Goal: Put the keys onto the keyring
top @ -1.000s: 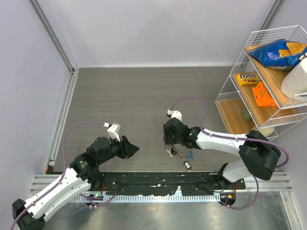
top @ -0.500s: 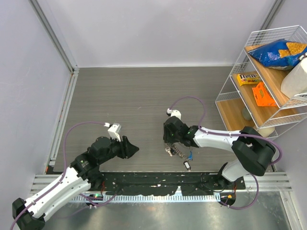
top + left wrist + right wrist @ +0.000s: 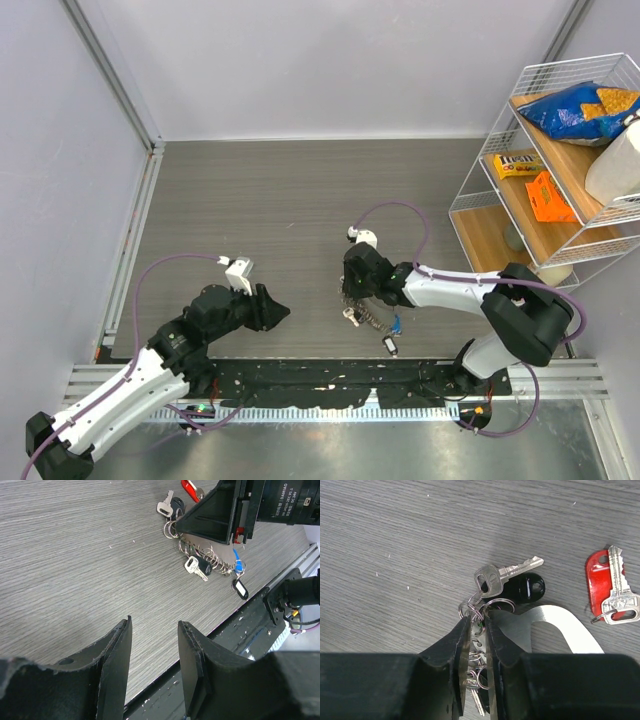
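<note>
The keyring (image 3: pixel 479 641), a strip of linked metal rings, lies on the grey floor and runs between my right gripper's (image 3: pixel 477 619) fingers, which are closing on it. It also shows in the top view (image 3: pixel 375 318) and the left wrist view (image 3: pixel 212 560). A silver key (image 3: pixel 506 573) with a black tag (image 3: pixel 529 587) hangs at its end. A red-tagged key (image 3: pixel 600 580) lies apart to the right. A blue key (image 3: pixel 397 324) and a black tag (image 3: pixel 389 346) sit by the strip's near end. My left gripper (image 3: pixel 154 622) is open and empty, well left of the keys (image 3: pixel 282 312).
A wire shelf (image 3: pixel 520 200) with snack bags stands at the right. A black rail (image 3: pixel 330 385) runs along the near edge, also in the left wrist view (image 3: pixel 260 612). Purple cables loop over both arms.
My right arm has shifted slightly left and settled over the keyring. The left arm has not moved.
</note>
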